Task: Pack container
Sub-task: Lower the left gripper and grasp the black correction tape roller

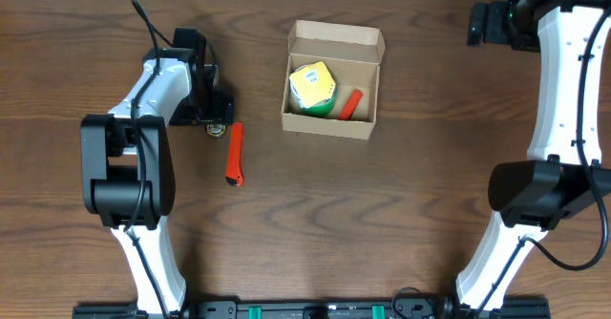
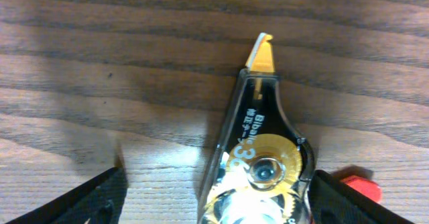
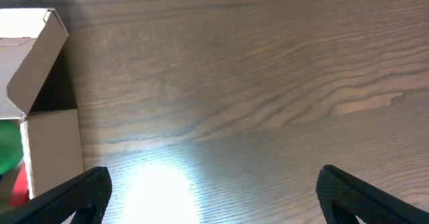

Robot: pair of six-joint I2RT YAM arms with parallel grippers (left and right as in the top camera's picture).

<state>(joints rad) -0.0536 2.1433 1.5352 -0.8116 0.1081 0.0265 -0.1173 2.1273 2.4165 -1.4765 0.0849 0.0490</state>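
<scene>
The brown cardboard container (image 1: 368,44) stands open at the table's middle back. It holds a yellow-green item (image 1: 312,85) and a small orange-red item (image 1: 351,103). My left gripper (image 1: 216,118) is open and low over a clear correction tape dispenser (image 2: 258,150). The dispenser lies between the fingers (image 2: 218,200), close to the right finger, with a gap to the left one. A red-orange pen-like tool (image 1: 234,154) lies just beside it, and its red end shows in the left wrist view (image 2: 358,187). My right gripper (image 1: 485,23) is open and empty (image 3: 211,190) at the back right.
The container's side and raised flap (image 3: 40,63) show at the left edge of the right wrist view. Dark wood table (image 1: 401,214) lies all around. Both arm bases stand at the front edge.
</scene>
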